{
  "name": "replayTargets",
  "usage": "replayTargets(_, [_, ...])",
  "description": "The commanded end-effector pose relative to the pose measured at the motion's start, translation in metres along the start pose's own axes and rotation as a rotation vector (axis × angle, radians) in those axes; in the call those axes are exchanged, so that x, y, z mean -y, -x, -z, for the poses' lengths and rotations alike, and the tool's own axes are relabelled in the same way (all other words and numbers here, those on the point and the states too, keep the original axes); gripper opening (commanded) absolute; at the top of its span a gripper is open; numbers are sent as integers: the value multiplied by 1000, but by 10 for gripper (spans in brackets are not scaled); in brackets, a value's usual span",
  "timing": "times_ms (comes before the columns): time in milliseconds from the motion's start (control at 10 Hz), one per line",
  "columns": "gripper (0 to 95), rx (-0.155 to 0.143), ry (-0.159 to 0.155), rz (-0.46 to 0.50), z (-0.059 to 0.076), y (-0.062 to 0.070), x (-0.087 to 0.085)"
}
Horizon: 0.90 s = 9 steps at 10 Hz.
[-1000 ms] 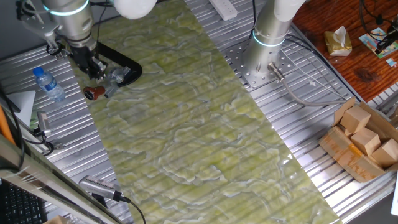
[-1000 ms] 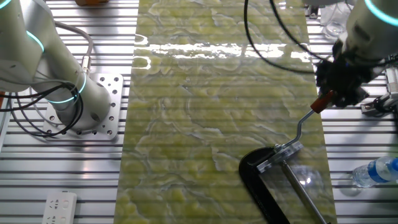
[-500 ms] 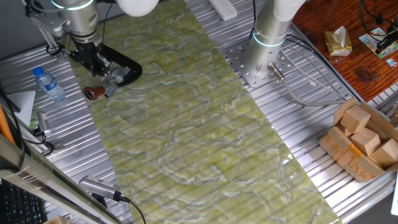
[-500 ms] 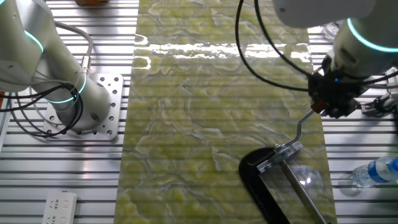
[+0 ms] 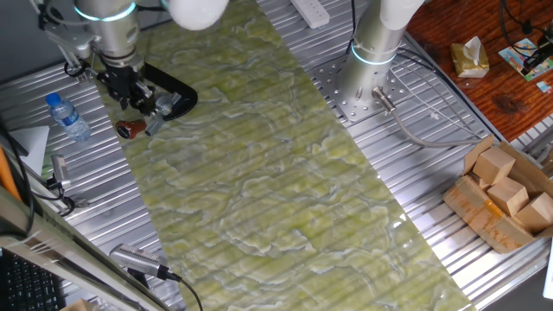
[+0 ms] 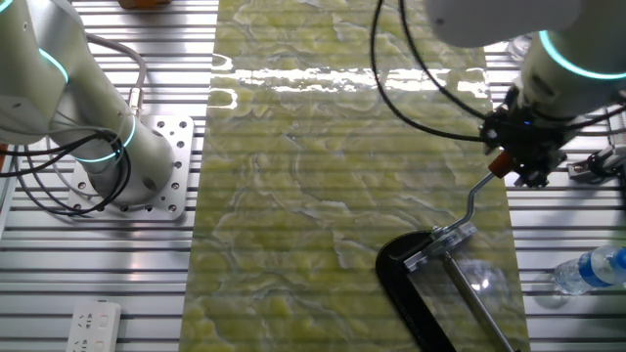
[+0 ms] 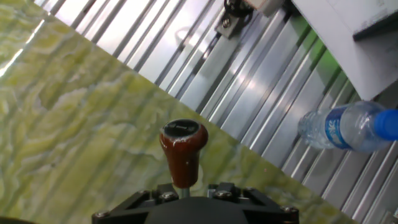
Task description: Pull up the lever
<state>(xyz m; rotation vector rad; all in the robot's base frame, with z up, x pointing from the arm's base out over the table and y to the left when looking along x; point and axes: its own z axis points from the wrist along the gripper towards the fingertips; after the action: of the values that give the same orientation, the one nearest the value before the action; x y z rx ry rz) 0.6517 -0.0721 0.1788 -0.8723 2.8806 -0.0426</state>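
The counter (image 5: 259, 259) carries a green marbled mat with the black clamp (image 5: 168, 86) near its edge, beside a water bottle (image 5: 67, 117); the lever (image 6: 476, 196) rises from the clamp, its dark-red knob (image 7: 183, 144) at the far end. A second ago the tool (image 6: 525, 166) was already at the knob; it has barely moved since, so in the other fixed view it still sits right at the knob. That likely means the grasp is close, the pull not yet begun. The arm reaches steeply down, wrist over the mat's edge; the hand view shows the knob just beyond the tool's base; the tool is partly open, not gripping.
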Motion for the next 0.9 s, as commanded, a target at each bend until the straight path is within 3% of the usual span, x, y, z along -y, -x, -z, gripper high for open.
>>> replayTargets(100, [570, 7, -2, 2, -9, 7, -3])
replayTargets(200, [570, 5, -5, 10, -10, 7, -3])
replayTargets(300, [380, 6, -6, 22, -12, 6, -1])
replayTargets(500, [380, 34, 4, 29, -15, 0, 3])
replayTargets(800, [380, 157, 18, 41, -18, -14, 5])
replayTargets(900, [380, 172, 15, 42, -17, -14, 6])
